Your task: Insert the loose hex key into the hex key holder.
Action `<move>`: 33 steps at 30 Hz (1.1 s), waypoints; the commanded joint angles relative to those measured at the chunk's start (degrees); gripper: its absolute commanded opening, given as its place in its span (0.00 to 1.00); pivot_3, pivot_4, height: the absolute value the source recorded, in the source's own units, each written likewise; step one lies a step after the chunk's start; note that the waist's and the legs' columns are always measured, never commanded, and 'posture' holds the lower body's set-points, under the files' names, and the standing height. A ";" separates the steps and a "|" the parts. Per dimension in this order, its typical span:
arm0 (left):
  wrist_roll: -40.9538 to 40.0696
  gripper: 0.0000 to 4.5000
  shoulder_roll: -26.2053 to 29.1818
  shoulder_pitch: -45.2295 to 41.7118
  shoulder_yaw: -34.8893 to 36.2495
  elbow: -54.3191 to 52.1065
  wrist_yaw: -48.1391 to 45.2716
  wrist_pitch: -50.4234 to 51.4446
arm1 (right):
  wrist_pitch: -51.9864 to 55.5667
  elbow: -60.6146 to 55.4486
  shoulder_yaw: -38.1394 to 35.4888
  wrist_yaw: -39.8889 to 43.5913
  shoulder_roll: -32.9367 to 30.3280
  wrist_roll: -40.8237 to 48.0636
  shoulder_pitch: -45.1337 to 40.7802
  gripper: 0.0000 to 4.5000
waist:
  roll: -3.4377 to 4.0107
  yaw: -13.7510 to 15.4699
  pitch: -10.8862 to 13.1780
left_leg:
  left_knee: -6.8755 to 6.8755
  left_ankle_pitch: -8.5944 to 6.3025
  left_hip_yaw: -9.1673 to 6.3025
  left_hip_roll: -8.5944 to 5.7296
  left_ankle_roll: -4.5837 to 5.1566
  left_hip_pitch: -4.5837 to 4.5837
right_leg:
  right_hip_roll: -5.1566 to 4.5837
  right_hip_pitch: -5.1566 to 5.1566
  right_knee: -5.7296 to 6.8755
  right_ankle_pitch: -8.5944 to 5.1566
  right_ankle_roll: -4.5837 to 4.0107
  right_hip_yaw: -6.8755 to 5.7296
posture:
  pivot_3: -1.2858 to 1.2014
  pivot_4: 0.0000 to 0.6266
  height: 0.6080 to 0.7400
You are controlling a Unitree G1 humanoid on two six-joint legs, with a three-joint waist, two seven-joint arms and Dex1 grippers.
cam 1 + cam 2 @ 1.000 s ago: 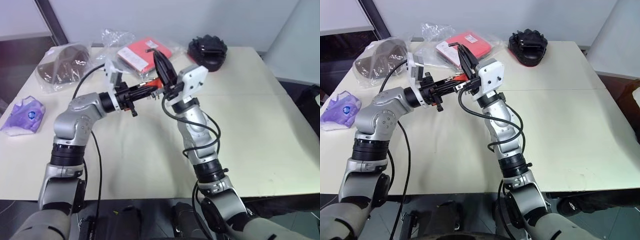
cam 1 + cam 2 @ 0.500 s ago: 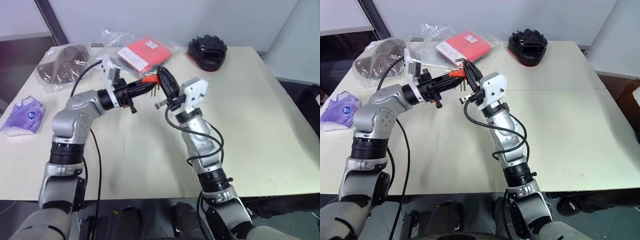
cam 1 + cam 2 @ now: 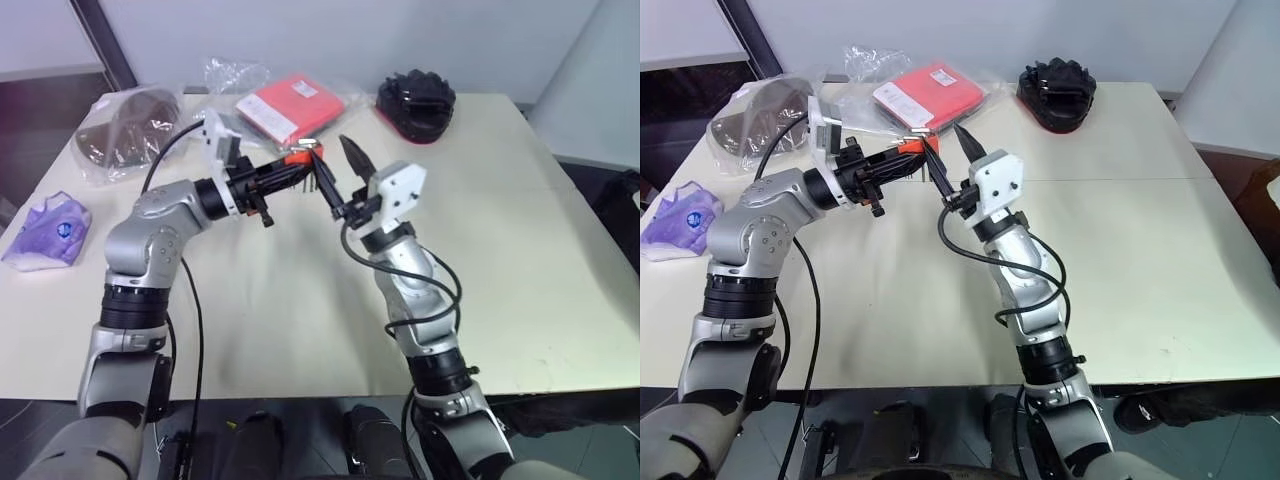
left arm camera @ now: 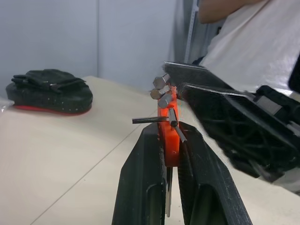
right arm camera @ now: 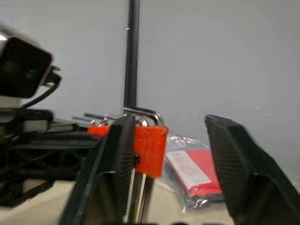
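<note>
We see the left gripper (image 4: 169, 140), two black fingers on a raised arm reaching forward and to the right above the cream table (image 3: 520, 200), clamped tight on the small orange-red plastic hex key holder (image 4: 168, 136), whose short dark metal keys stick out of the block. A thin grey L-shaped metal rod, the loose hex key (image 4: 151, 120), sits in the holder with its short leg jutting sideways. Our right gripper (image 3: 341, 172) points up and toward the left one, just beside the holder, its black fingers (image 5: 234, 159) spread apart with nothing in their grip. Behind lie a flat red packet in clear plastic (image 3: 293, 105) and a black padded item (image 3: 415, 100)
</note>
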 commanded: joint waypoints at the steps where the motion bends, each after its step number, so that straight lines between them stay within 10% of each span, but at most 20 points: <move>1: -0.61 0.00 -0.29 -0.50 0.76 -2.10 0.18 -0.45 | 3.52 -8.93 -2.31 2.32 -4.08 2.68 3.92 0.55 | 0.00 0.00 0.00 | 0.00 0.00 0.00 0.00 0.00 0.00 | 0.00 0.00 -0.01 0.00 0.00 0.00 | 0.52 0.24 1.00; 12: -3.44 0.00 -8.56 2.95 -2.29 2.53 3.23 10.52 | 13.59 -24.29 -16.54 6.21 -21.25 7.31 23.13 0.55 | -0.01 0.26 0.01 | 0.00 -0.01 0.06 -0.10 0.02 -0.01 | 0.05 0.20 -0.30 -0.02 0.03 0.01 | 0.52 0.24 1.00; 33: -0.50 0.00 -17.77 4.96 -5.58 16.91 11.63 26.31 | 13.98 -30.03 -14.65 1.10 -19.27 2.54 31.37 0.55 | -0.01 0.20 0.01 | -0.03 -0.01 0.04 -0.13 0.01 0.00 | 0.06 0.27 -0.47 -0.02 0.03 0.04 | 0.52 0.24 1.00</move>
